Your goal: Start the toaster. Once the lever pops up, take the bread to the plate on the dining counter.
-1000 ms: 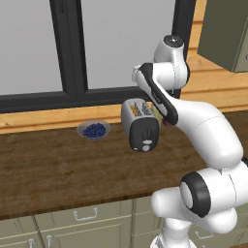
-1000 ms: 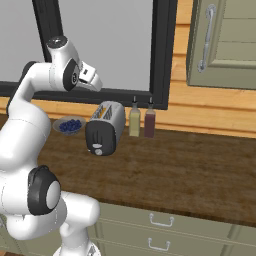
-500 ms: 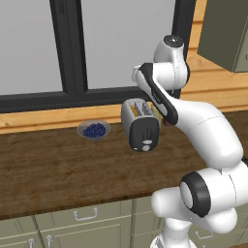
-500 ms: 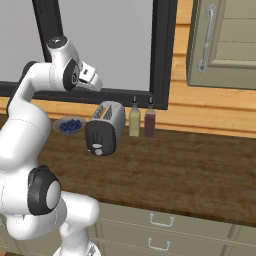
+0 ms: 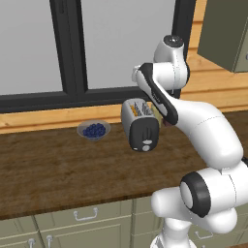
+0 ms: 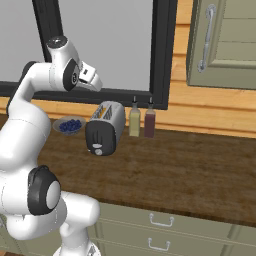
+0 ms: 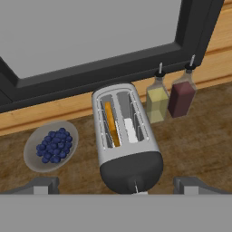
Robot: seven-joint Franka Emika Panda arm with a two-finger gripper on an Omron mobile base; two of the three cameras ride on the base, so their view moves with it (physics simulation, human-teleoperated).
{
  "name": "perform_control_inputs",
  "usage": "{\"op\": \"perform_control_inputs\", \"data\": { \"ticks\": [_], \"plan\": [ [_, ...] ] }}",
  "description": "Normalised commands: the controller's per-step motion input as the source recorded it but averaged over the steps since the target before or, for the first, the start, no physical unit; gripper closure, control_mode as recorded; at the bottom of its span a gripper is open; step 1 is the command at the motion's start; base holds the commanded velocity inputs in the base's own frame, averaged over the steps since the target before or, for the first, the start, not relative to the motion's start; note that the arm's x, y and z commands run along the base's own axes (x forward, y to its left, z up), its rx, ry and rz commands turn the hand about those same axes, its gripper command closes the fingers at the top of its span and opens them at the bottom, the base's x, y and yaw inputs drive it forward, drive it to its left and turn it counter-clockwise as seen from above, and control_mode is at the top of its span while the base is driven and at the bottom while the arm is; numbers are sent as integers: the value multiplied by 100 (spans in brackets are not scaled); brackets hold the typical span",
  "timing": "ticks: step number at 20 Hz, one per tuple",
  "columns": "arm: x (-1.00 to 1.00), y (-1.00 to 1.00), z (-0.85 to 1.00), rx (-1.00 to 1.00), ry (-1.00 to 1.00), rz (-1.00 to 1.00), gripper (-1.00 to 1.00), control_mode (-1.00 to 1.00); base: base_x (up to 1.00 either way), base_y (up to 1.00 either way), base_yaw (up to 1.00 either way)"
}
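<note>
Arm is folded high: the upper link rises from the base, elbow up near the window, wrist bent over so the hand looks down at the toaster (image 5: 140, 125) from above.

Gripper (image 7: 116, 183) hangs clear above the toaster, touching nothing. Jaws spread wide and empty; in the hand view the two fingertips (image 7: 41, 185) sit far apart, either side of the toaster's black end.

Toaster stands on the wood counter (image 5: 53, 164) near the window, black end panel facing the robot, pale knob low on that panel. Lever (image 7: 134, 185) is a small tab on the black end, right at the bottom edge of the hand view; can't tell its position.

Bread (image 7: 110, 123) stands on edge in the left slot as the hand view shows it. Something pale shows low in the right slot; can't tell what.

Bowl (image 5: 93, 130) of blueberries sits on the counter near the toaster, apart from it. Two bottles (image 6: 141, 120), one yellowish and one dark red, stand just beside the toaster on its other side, against the wall.
</note>
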Motion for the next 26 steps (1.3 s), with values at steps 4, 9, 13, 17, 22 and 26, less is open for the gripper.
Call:
{"op": "perform_control_inputs", "data": {
  "ticks": [4, 9, 13, 17, 22, 26],
  "plan": [
    [0, 0, 0, 0, 0, 0, -100, -100, 0, 0, 0],
    [0, 0, 0, 0, 0, 0, -100, -100, 0, 0, 0],
    [0, 0, 0, 0, 0, 0, -100, -100, 0, 0, 0],
    [0, 0, 0, 0, 0, 0, -100, -100, 0, 0, 0],
    [0, 0, 0, 0, 0, 0, -100, -100, 0, 0, 0],
    [0, 0, 0, 0, 0, 0, -100, -100, 0, 0, 0]
  ]
}}
